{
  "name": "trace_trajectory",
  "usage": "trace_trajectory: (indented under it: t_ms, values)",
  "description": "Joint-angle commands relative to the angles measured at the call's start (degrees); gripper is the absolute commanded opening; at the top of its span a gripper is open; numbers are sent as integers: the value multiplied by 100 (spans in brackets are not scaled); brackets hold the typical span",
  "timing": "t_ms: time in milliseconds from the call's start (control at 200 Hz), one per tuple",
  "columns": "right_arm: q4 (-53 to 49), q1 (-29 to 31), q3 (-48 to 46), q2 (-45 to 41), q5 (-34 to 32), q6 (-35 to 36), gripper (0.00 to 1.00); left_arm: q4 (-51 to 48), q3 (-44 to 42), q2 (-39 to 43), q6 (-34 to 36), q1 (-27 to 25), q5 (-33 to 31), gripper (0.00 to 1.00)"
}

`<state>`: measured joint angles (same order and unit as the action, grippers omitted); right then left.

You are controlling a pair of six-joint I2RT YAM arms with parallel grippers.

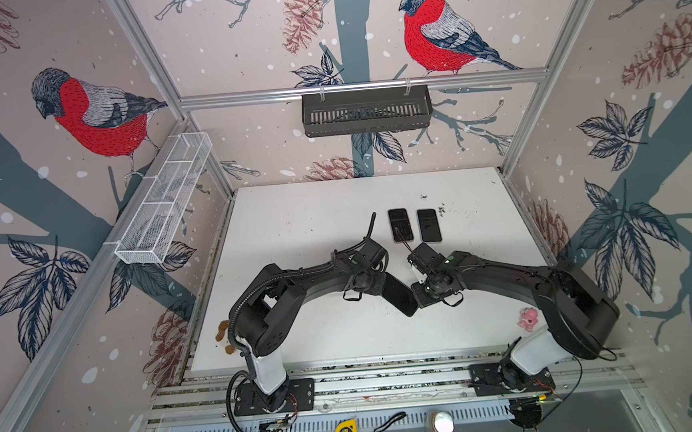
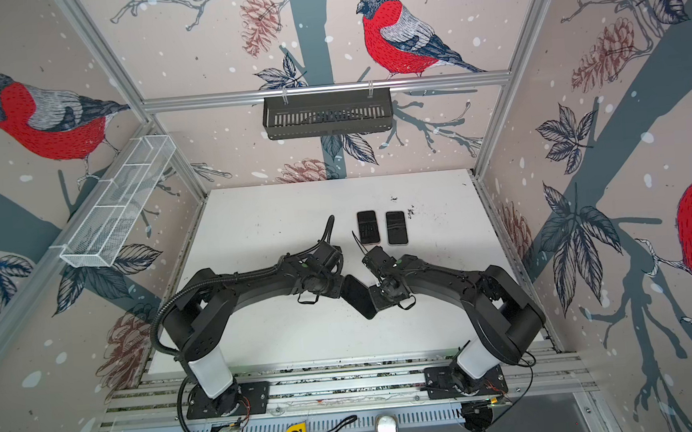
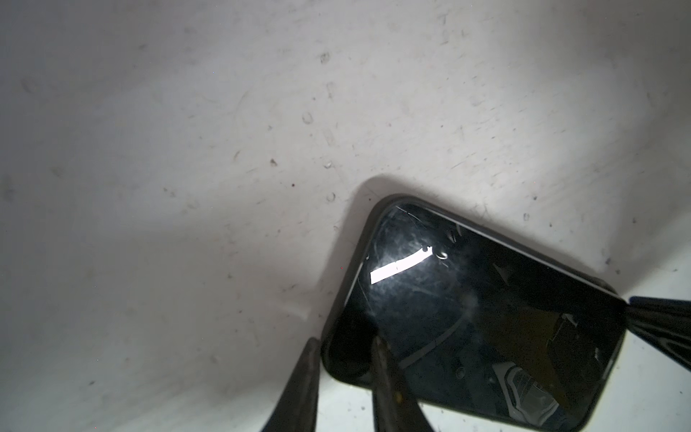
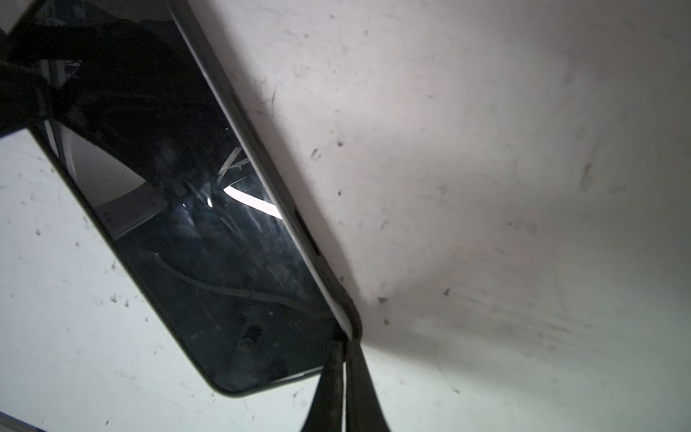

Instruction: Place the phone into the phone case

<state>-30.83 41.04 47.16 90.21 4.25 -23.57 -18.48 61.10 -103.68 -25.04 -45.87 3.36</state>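
In both top views we see the phone point(image 1: 400, 295) lying aslant mid-table point(image 1: 295, 229) between the two arms, with the fingertips hidden. The left wrist view shows the left gripper point(image 3: 349, 377) pinching the phone's cased corner. The right wrist view shows the right gripper point(image 4: 346, 377) pressed together at the phone case point(image 4: 295, 220) corner — a pale strip runs between screen and rim.

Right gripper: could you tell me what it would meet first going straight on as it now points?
The phone case corner, which the right gripper is shut on; past it, probably bare table, though depth is unclear.
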Motion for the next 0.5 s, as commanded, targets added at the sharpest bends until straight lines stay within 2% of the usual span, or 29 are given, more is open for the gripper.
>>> trace_trajectory:
  t_ms: [0,280,425,495]
  values:
    - [-4,84,-155,373,135,111,6,-418,-59,-55,58,-10,-81,26]
    - [-20,315,22,631,-181,7,7,-384,-73,-56,53,-1,-63,26]
    - [-161,288,241,193,-482,-89,8,-427,-24,61,77,68,-76,26]
    - [-254,202,406,-195,-614,-104,12,-498,33,230,103,142,-145,26]
